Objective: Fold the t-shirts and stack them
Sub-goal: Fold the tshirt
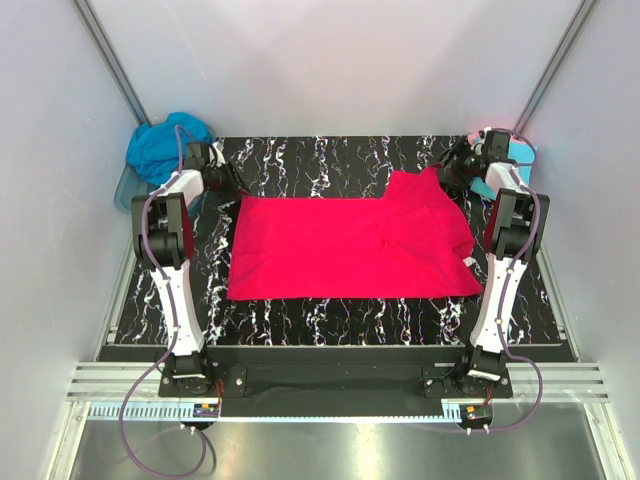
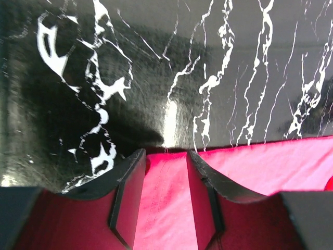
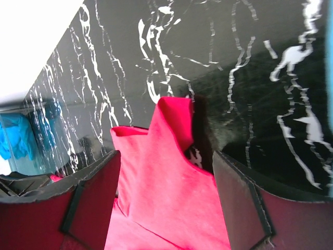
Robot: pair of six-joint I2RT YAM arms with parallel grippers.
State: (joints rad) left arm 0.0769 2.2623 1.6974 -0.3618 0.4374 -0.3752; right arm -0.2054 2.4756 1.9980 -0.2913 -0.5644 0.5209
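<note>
Spanning the black white-veined marble desk, bright pink-red cloth t-shirt lies flat; teal-blue t-shirt bunched at far-left corner; left tool released, straddling the red edge; right tool released around a raised fold.

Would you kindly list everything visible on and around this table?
red t-shirt: one, bright pink-red, spread flat mid-table.
teal-blue t-shirt: one, teal-blue, bunched at far left corner.
clear tub: one, bluish, holding the teal-blue t-shirt.
light cyan t-shirt: one, cyan, far right corner, partly hidden.
pale pink t-shirt: one, pink, far right corner, partly hidden.
table: one, black with white veins.
left arm, right arm: two, white and black, near edge; jaws open over the red t-shirt's far edge.
</note>
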